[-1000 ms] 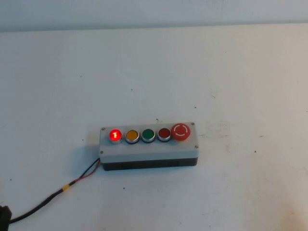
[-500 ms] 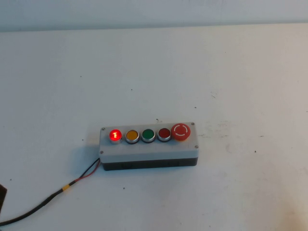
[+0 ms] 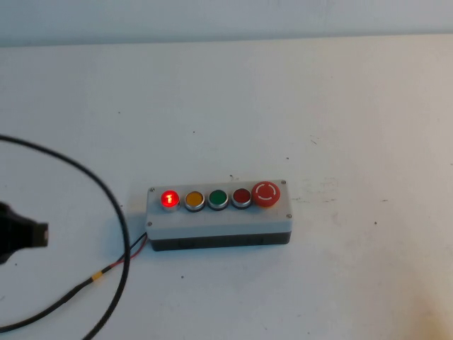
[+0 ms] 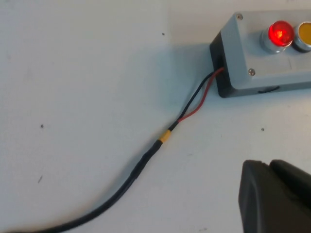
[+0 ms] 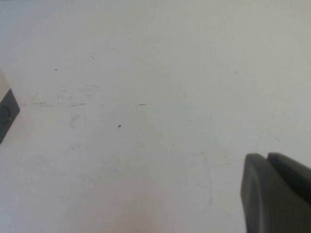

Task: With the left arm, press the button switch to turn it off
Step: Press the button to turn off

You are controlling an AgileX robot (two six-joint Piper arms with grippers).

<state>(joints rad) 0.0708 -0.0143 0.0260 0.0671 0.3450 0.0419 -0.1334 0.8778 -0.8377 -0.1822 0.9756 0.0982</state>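
Black left arm (image 3: 21, 237) has swung in at the bench's left edge toward the lit button switch (image 3: 170, 199), left gripper (image 4: 277, 199) and right gripper (image 5: 277, 194) closed

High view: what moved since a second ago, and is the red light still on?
The left arm has come in from the left edge, trailing its looping black cable, toward the grey box. Its left gripper is short of the box and touches nothing. The button switch still glows red; the box and its wire have not moved. The right gripper sits over bare table.
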